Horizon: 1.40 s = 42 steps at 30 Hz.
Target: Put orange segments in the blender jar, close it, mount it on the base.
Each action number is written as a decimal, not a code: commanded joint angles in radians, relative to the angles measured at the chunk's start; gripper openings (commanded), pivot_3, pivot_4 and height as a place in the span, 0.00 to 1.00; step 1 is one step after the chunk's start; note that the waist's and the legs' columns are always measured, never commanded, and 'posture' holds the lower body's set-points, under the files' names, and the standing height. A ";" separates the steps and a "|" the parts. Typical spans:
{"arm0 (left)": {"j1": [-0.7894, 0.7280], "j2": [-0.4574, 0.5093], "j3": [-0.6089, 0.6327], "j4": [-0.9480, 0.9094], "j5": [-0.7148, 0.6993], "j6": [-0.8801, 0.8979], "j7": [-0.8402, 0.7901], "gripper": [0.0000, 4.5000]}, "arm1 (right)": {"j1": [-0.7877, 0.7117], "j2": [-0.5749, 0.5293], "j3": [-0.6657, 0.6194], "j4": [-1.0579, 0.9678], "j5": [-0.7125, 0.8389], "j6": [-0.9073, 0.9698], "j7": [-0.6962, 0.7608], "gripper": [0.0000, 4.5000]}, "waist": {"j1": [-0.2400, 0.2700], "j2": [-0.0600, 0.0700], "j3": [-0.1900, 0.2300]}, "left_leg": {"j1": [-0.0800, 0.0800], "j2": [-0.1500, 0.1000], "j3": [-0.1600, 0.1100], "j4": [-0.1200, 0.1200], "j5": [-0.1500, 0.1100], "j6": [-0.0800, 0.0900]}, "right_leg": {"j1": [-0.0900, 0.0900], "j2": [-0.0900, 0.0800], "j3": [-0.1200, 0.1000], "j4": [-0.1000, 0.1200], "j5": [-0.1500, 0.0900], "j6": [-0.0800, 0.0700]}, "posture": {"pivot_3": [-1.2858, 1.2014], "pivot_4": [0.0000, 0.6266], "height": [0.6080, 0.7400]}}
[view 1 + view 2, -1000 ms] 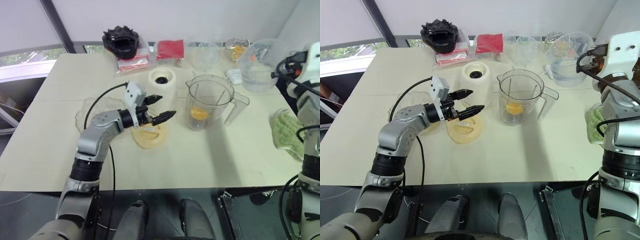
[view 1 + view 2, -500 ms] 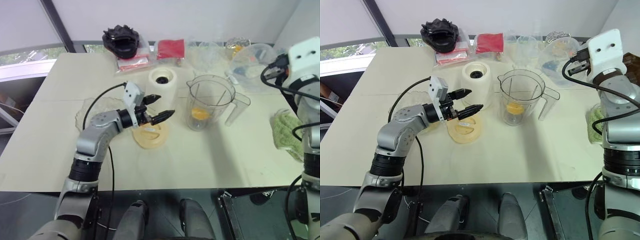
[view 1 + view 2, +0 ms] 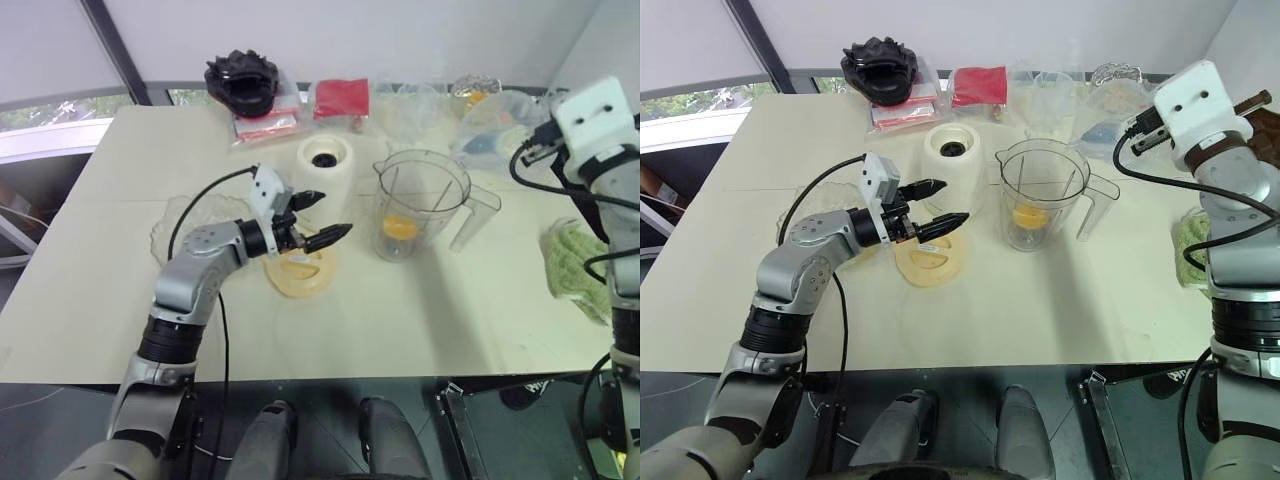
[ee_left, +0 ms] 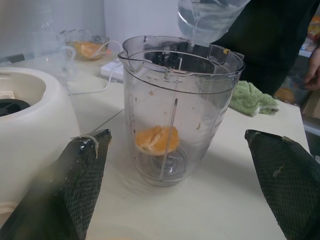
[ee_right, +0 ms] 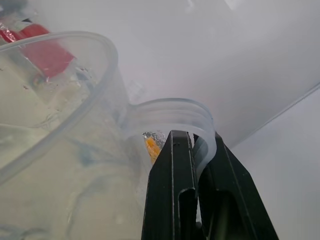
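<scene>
The blender jar (image 3: 418, 205) stands upright and uncovered at mid-table, with orange segments (image 4: 156, 140) lying at its bottom over the blade hub. Just to its left is the cream base (image 3: 325, 165), dark socket upward. My left gripper (image 3: 328, 213) is open and empty. It hovers level over a flat pale-yellow lid (image 3: 298, 272) and points at the jar. My right gripper (image 5: 197, 137) is shut on the handle of a clear water jug (image 3: 490, 130). The jug is held up behind and to the right of the jar, and its body (image 4: 210, 15) hangs over the jar's far rim.
A crinkled glass bowl (image 3: 180, 225) sits left of the lid. Along the far edge are a black object (image 3: 242, 82), a red packet (image 3: 341, 98) and clear bags (image 3: 475, 95). A green cloth (image 3: 575, 265) lies at the right. A person in dark clothing (image 4: 270, 45) stands beyond the table.
My right arm has shifted slightly left and rolled, tilting the clear jug toward the blender jar. The left arm and gripper have stayed put.
</scene>
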<state>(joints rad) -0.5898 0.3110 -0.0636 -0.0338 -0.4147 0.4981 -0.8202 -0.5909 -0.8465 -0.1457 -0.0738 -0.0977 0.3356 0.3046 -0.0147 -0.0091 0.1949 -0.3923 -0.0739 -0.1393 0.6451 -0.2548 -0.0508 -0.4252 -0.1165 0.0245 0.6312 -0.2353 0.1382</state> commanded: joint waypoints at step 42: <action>0.076 0.095 0.048 0.130 -0.005 -0.211 -0.157 1.00 | -0.065 0.433 -0.582 -0.011 0.337 0.369 -0.338 0.00 | 0.001 0.001 -0.001 | 0.000 0.000 0.000 0.000 0.000 0.000 | 0.000 0.000 0.000 0.000 0.001 0.000 | 0.52 0.24 1.00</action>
<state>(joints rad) -0.5061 0.3994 -0.0332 0.1291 -0.4057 0.2930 -0.9788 -0.6547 -0.4314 -0.6679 -0.0696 0.2040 0.7564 0.0063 -0.0139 -0.0082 0.1944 -0.3921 -0.0738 -0.1394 0.6450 -0.2548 -0.0507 -0.4252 -0.1167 0.0247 0.6317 -0.2342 0.1379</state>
